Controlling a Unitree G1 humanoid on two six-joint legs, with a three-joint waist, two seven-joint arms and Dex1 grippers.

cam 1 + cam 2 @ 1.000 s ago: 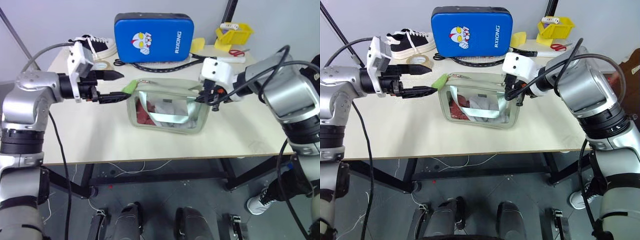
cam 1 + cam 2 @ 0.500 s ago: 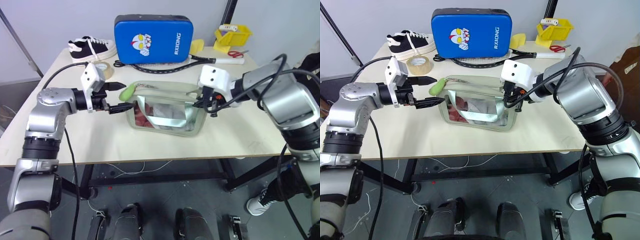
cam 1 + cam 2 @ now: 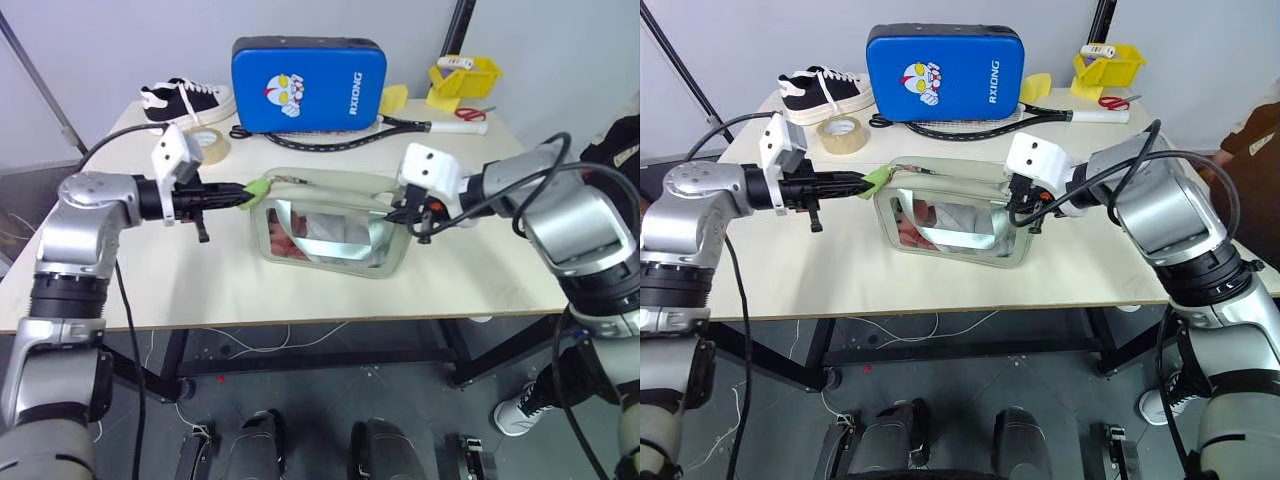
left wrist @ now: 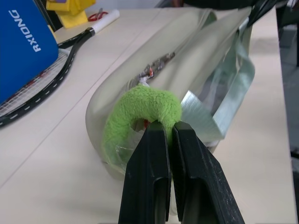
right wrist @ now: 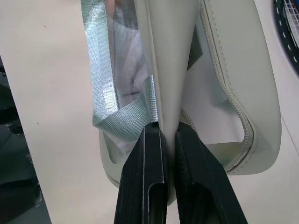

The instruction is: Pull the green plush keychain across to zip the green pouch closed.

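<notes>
At centre-left of the head view we have our left gripper [image 3: 240, 197] pinched on the green plush keychain [image 4: 142, 112] at the green pouch [image 3: 335, 225]'s left end — our right gripper [image 5: 167, 135] clamps the pouch's right-end fabric.

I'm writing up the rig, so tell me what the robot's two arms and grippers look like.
Both arms are silver-grey metal with black joint sections and loose black cables along them. Each wrist carries a white block. The left gripper and right gripper each have two flat, tapering black fingers.
</notes>
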